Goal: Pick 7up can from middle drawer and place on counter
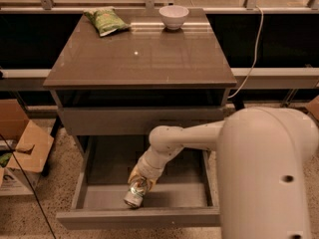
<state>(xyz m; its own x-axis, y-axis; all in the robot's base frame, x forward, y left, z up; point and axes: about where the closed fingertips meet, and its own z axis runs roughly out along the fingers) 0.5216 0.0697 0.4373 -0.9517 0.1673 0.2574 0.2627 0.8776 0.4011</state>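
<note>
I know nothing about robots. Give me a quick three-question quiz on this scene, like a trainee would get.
1. Where is the end effector?
2. True or false: the can stands on the counter.
3. What shares the counter's back edge with the green bag? A) white bowl B) mug C) plate

Key:
1. Down in the open drawer, at the can.
2. False; it is in the drawer.
3. A.

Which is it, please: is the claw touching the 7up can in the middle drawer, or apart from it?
Touching. The camera view shows the claw down in the middle drawer, meeting the tilted 7up can at its top, no gap.
</note>
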